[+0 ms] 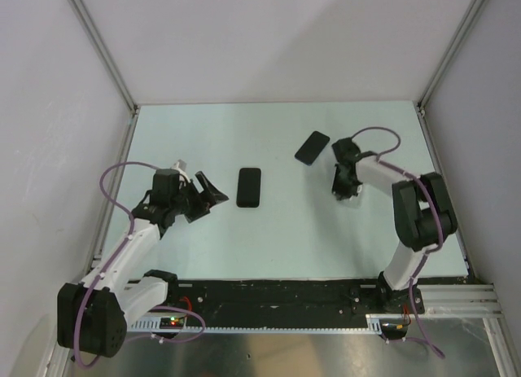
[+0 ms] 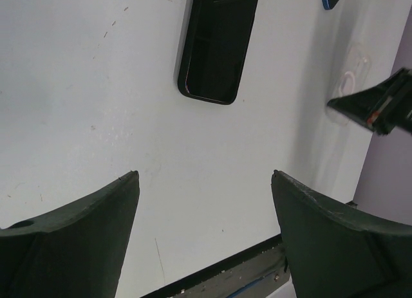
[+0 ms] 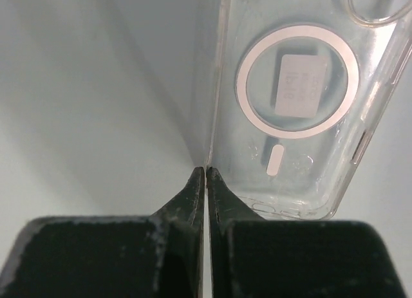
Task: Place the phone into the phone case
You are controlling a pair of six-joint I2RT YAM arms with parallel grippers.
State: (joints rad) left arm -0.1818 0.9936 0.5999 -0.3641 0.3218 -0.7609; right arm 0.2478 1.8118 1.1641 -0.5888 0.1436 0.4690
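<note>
Right wrist view puts the right gripper [image 3: 205,172] at lower centre, its fingers pressed together on the thin left side wall of the clear phone case [image 3: 296,137]. The case fills the upper right of the frame — empty, ring mark showing. In the top view one black phone [image 1: 249,186] lies flat mid-frame, with a second black phone [image 1: 312,147] up and right of it; neither is inside the case. The left gripper [image 2: 204,176] hovers spread wide beside the middle phone, holding nothing. By my reading only the case is grasped — picking up a phone and seating it remain.
</note>
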